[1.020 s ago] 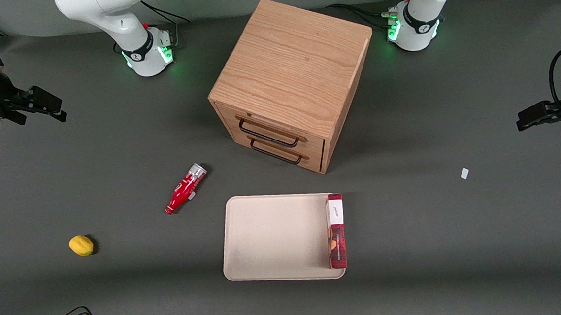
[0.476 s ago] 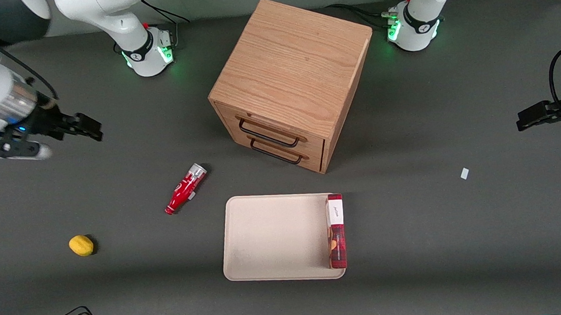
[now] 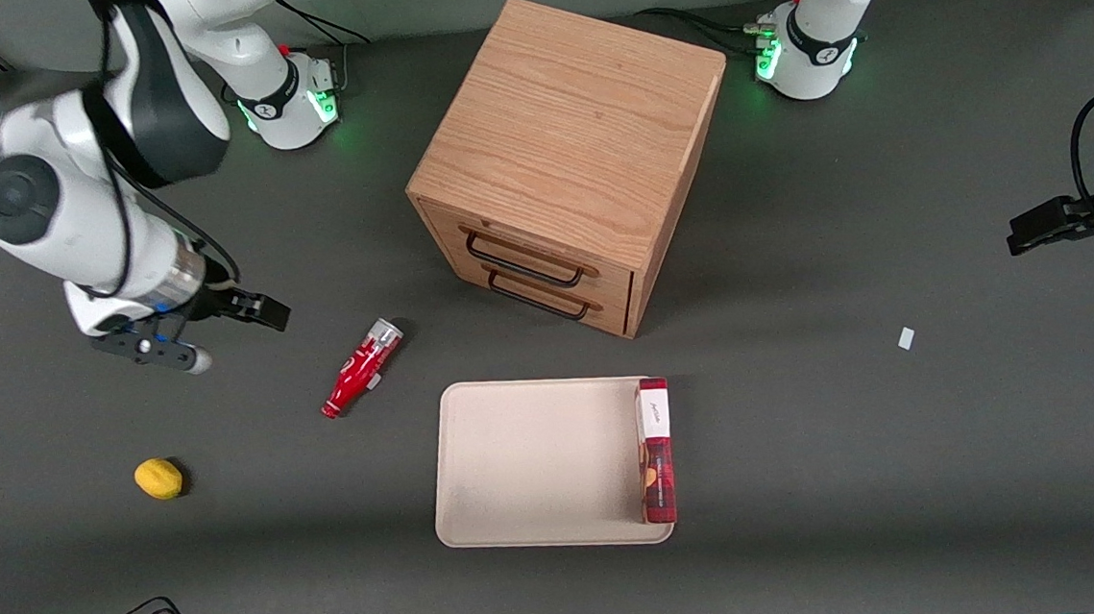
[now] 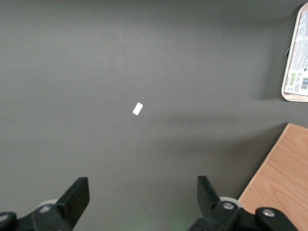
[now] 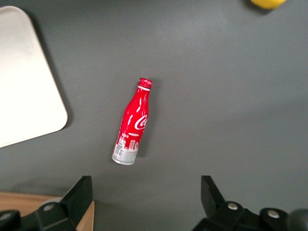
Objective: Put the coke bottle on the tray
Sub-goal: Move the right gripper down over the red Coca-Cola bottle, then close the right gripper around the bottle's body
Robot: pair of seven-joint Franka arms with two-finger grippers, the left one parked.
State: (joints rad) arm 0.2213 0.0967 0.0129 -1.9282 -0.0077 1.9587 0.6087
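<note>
A: What is given by the front view that the right wrist view lacks?

B: The whole table point(image 3: 814, 539) is shown there. The coke bottle point(image 3: 363, 368) is seen lying on its side on the bare surface, beside the tray point(image 3: 539, 462) but apart from it. The gripper point(image 3: 259, 314) is held above the table, toward the working arm's end, farther from the camera than the bottle. A red box point(image 3: 657, 463) is laid along the tray's edge toward the parked arm's end. The wooden cabinet point(image 3: 574, 141) and a lemon point(image 3: 158, 479) are also seen.

A: And from the wrist?

B: The bottle's point(image 5: 134, 122) white script and silvery base are made out, and the fingers point(image 5: 79, 197) are seen spread wide apart with nothing between them. Only a rounded corner of the tray point(image 5: 29, 96) is caught.

A: What room is left?

B: Bare table surrounds the bottle. Most of the tray's floor is uncovered.
</note>
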